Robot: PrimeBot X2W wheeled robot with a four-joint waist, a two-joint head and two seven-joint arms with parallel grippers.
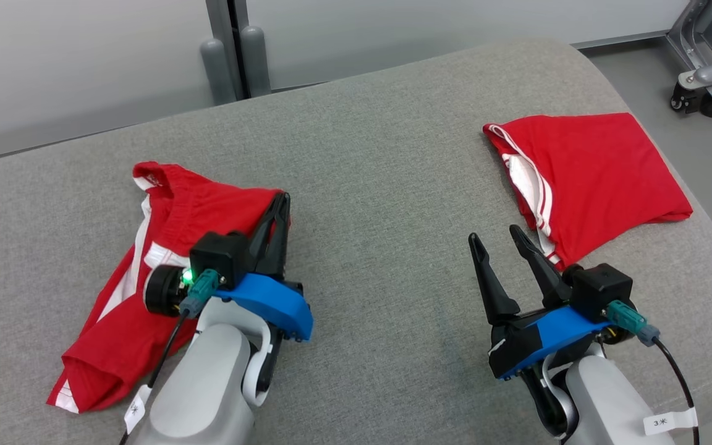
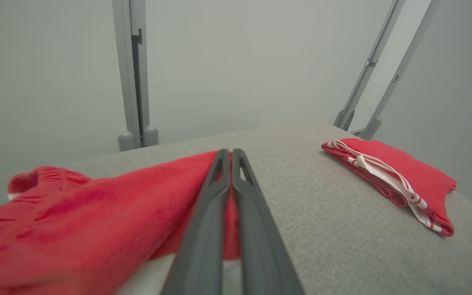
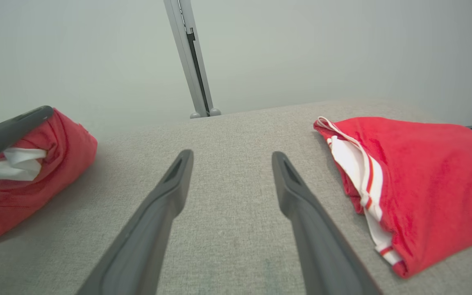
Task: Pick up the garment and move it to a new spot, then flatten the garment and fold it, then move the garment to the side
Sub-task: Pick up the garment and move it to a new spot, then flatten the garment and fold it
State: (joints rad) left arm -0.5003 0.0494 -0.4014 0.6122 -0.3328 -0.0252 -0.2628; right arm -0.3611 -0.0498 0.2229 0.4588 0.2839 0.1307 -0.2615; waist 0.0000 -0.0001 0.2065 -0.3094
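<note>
The garment (image 1: 115, 321), red with white stripes, lies crumpled on the left of the grey padded surface (image 1: 381, 185). My left gripper (image 1: 282, 201) is shut on the garment's right edge. In the left wrist view red cloth of the garment (image 2: 76, 213) shows pinched between the closed fingers of the left gripper (image 2: 231, 152). The right wrist view has that raised fold of the garment (image 3: 27, 192) at its left edge. My right gripper (image 1: 495, 238) stands open above bare surface at the centre right, and nothing lies between the fingers of the right gripper (image 3: 232, 157).
A second red garment (image 1: 591, 173), folded flat, lies at the right near the surface's edge, just beyond my right fingers. A grey post (image 1: 235, 62) stands behind the surface. A wheeled stand base (image 1: 708, 93) is on the floor at the far right.
</note>
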